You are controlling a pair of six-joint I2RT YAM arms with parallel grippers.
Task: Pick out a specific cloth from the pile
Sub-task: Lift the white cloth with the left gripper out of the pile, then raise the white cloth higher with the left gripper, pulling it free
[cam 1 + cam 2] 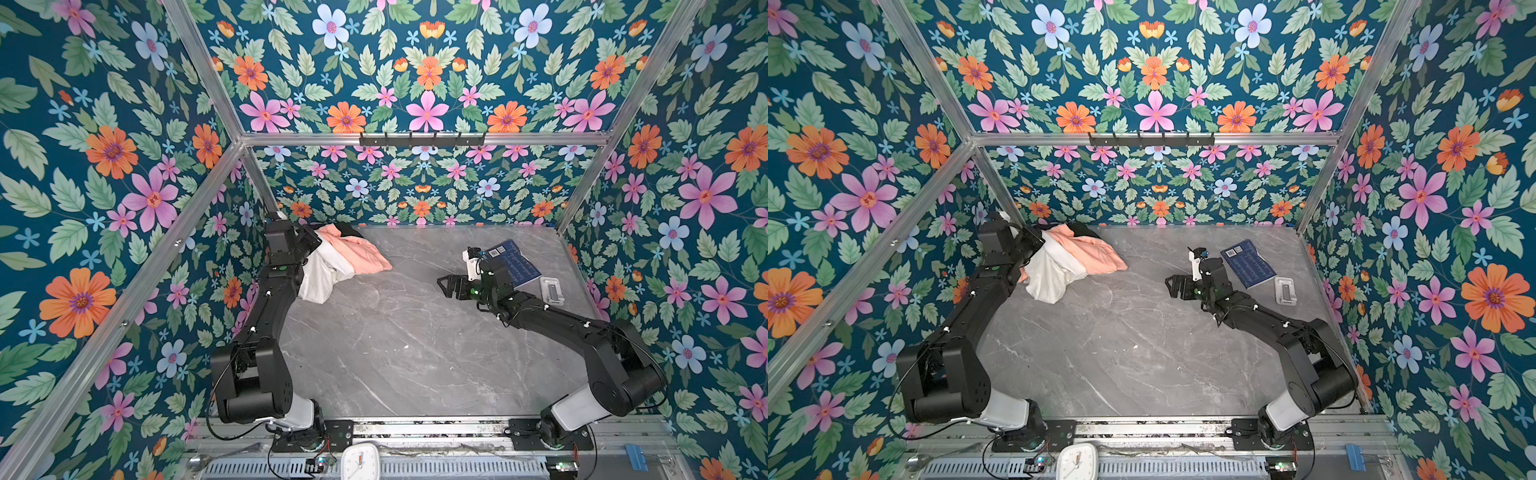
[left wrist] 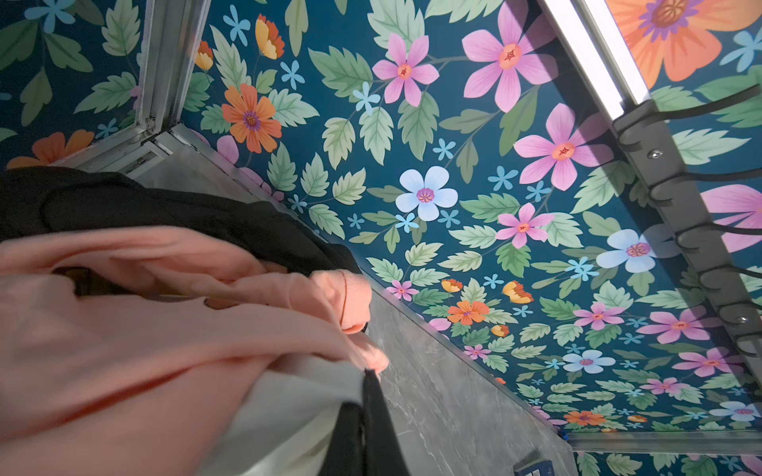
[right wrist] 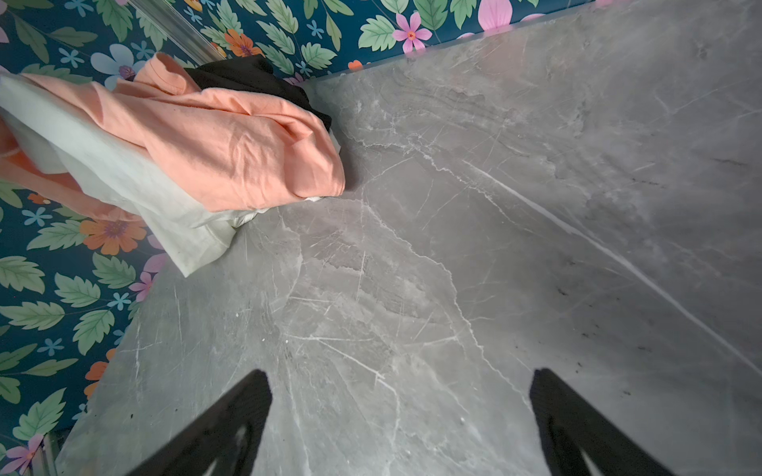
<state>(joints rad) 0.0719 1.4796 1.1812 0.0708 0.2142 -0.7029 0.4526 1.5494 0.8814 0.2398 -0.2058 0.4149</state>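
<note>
Left gripper (image 2: pixel 370 395) clamps soft, crumpled white cloth (image 1: pixel 328 270), draped.

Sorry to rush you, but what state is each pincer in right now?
Left pincer: closed, holding the white cloth.
Right pincer: open, holding nothing.

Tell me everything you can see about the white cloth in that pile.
The white cloth is plain, soft, creased fabric with no print. It rises in a taut fold to the shut left pincer, which seems to pinch it; its lower end droops toward the grey table. The peach-pink shirt lies over and against it.
</note>
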